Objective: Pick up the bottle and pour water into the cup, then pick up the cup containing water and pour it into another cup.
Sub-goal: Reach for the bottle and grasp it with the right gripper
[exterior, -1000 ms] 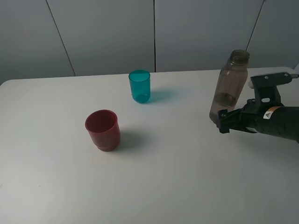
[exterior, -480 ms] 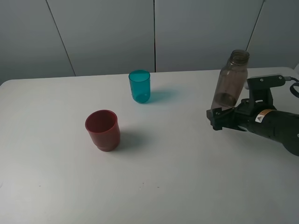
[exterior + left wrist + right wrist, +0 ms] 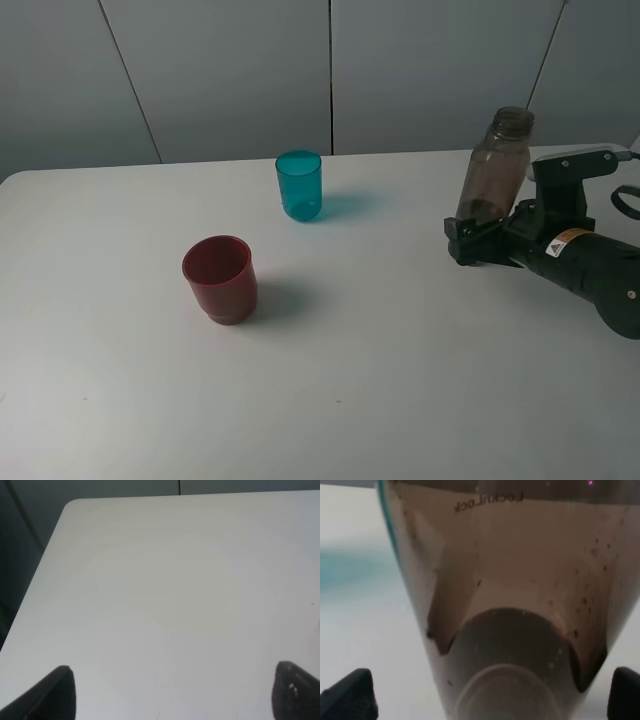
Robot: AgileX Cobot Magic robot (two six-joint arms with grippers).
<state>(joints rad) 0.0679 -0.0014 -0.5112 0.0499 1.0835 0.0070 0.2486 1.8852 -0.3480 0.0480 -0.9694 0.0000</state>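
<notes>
On the table (image 3: 380,340), the teal cup (image 3: 299,185) and the red cup (image 3: 220,278) stand well left of the bottle (image 3: 493,165). The bottle stands nearly upright, neck up, ungripped between the wide-spread jaws of the right gripper (image 3: 478,238). The left gripper (image 3: 170,690) is spread too, holding nothing.

Reads "LocknLock" in small dark letters on the clear brown wall of the bottle (image 3: 510,580); appears mirrored in the right wrist view, being seen through the plastic from behind. Shows, at the right edge of the exterior high frame, a small white sticker (image 3: 563,243) stuck on the black arm (image 3: 595,275) just below and right of the bottle. Bears a dark warning triangle, plus fine print too small to make out.
</notes>
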